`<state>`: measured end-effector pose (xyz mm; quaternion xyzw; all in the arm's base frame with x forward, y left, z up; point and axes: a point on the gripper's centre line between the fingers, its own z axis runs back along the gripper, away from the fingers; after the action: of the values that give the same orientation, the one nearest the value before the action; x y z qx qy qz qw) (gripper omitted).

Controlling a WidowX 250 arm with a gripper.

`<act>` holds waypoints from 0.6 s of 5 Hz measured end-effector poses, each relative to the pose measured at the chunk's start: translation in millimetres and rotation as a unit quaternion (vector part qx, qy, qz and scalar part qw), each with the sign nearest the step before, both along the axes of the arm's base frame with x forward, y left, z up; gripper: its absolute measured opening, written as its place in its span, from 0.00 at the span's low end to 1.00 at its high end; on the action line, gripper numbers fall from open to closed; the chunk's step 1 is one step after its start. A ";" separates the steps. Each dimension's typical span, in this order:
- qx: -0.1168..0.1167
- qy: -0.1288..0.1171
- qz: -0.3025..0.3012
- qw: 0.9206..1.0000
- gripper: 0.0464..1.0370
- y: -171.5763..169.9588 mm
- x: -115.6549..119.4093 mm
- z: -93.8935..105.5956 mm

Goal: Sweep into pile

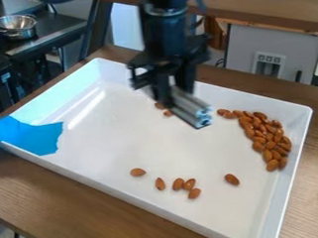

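The black gripper (173,93) hangs over the upper middle of a white tray (116,142), shut on a grey bar-like tool (189,107) that slants toward the lower right. Most of the almonds (268,138) lie in a curved pile along the tray's right side. Two almonds (167,112) are just left of the tool, partly hidden by it. Nearer the front, several loose almonds (189,184) are spread around the middle, with a single almond (232,179) to their right.
Blue tape (30,135) covers part of the tray's left edge. The tray has raised walls and stands on a wooden table (72,194). A metal colander (16,26) sits on a dark counter at the back left.
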<state>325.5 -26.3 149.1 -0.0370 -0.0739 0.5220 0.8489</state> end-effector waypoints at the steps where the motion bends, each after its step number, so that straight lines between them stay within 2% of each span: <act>1: 0.005 0.044 0.062 0.997 0.33 16.1 -16.6 -13.9; 2: 0.014 0.084 0.113 0.990 0.33 30.0 -33.2 -25.2; 3: 0.027 0.105 0.129 0.986 0.33 35.3 -46.5 -40.9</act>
<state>279.0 9.1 108.2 0.0511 -0.0022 0.6257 0.7784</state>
